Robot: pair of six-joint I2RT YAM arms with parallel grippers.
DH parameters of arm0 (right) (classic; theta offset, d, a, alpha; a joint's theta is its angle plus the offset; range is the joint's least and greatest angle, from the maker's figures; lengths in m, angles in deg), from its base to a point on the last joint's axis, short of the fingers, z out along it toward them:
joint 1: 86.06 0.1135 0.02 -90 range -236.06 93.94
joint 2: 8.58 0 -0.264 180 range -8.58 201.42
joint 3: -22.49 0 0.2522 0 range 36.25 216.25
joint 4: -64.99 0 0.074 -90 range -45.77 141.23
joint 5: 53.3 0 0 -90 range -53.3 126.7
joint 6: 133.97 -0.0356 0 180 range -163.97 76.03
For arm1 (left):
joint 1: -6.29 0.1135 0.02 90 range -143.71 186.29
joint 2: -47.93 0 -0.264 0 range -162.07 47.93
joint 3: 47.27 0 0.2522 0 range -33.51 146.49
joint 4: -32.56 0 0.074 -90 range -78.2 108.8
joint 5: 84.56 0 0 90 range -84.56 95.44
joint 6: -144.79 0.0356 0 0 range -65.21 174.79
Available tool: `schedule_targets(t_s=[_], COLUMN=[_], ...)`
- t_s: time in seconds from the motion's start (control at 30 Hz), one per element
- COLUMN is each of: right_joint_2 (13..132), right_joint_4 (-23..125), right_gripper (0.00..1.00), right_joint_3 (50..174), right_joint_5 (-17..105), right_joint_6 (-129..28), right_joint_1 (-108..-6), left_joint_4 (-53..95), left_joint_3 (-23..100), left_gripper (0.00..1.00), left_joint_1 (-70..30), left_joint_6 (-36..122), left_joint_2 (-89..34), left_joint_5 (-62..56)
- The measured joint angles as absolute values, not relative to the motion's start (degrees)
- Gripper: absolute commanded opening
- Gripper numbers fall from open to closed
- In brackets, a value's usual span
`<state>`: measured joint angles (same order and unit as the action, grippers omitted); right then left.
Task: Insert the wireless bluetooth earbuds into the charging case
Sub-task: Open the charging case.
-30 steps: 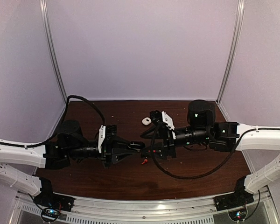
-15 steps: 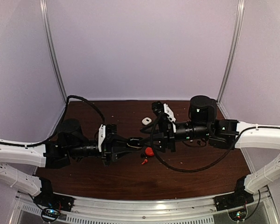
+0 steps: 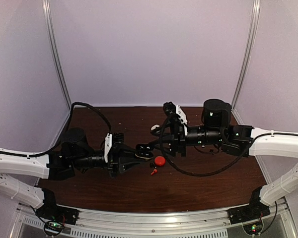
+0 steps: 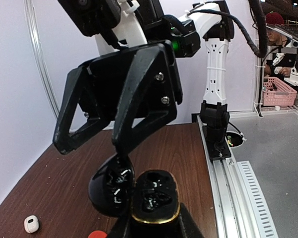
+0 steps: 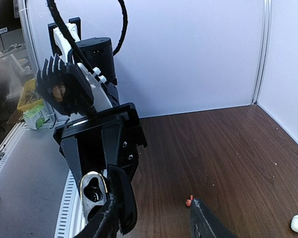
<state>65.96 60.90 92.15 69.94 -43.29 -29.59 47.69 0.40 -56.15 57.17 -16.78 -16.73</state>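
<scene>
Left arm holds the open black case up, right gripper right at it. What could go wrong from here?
One finger of the right gripper sits at the open lid of the glossy black, gold-rimmed charging case; a push could twist the case in the left gripper or shut the lid.
The right jaws stand apart, no earbud seen between them; a tiny red earbud lies on the brown table, so insertion may come up empty.

The left arm [image 3: 25,163] and right arm [image 3: 278,146] stretch inward, tools almost tip to tip. The left tool [image 3: 143,152] is clamped on the charging case [image 4: 154,198] — the right tool [image 5: 154,213], just ahead of it, has its fingers [image 5: 206,223] spread apart.
</scene>
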Motion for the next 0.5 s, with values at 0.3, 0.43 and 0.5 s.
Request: schedule_targets(t_s=[0.3,0.43,0.5], right_joint_2=[63.2,62.4,62.0], right_joint_4=[60.9,60.3,59.9], right_gripper=[0.54,0.53,0.52], right_joint_3=[92.2,91.7,90.1], right_joint_5=[70.2,68.7,68.5], right_joint_6=[-46.7,-49.0,-50.0], right_joint_1=[-36.9,-42.3,-44.5], left_joint_4=[52.4,53.9,54.6], left_joint_3=[-3.5,-4.4,-4.6], left_gripper=[0.0,0.0,0.0], left_joint_1=[-54.3,-52.5,-51.7], left_joint_6=[50.5,48.1,47.2], left_joint_2=[-16.8,-16.6,-16.6], left_joint_5=[-15.6,-14.6,-14.3])
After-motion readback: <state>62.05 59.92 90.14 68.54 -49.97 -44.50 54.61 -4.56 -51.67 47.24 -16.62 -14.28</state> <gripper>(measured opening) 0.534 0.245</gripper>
